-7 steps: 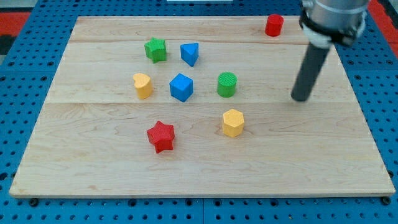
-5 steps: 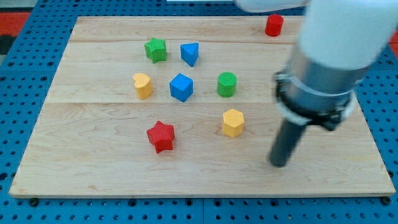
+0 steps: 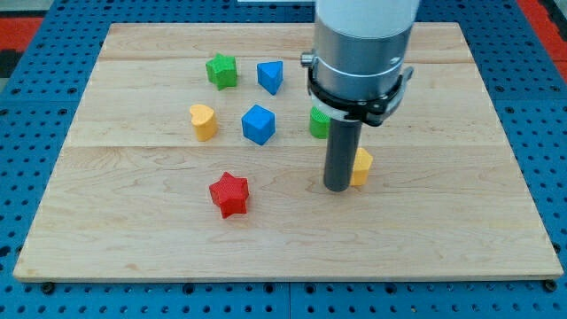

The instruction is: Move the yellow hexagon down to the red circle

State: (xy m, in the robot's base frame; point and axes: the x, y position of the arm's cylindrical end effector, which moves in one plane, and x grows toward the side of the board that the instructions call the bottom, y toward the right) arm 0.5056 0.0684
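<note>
On the table, my tip (a bare rod, no claw to clench) touches the half-hidden yellow hexagon, green block behind, red star leftward.

On the desk, the tip stands at the middle, touching the yellow hexagon from the view's left; the rod hides part of this block. Just above them, the green cylinder shows partly behind the arm. To its left lie the blue cube and then the yellow heart, in one row. Above this row are the green star and, to its right, the blue triangle. The red star lies below the heart and the cube, well left of the tip.
</note>
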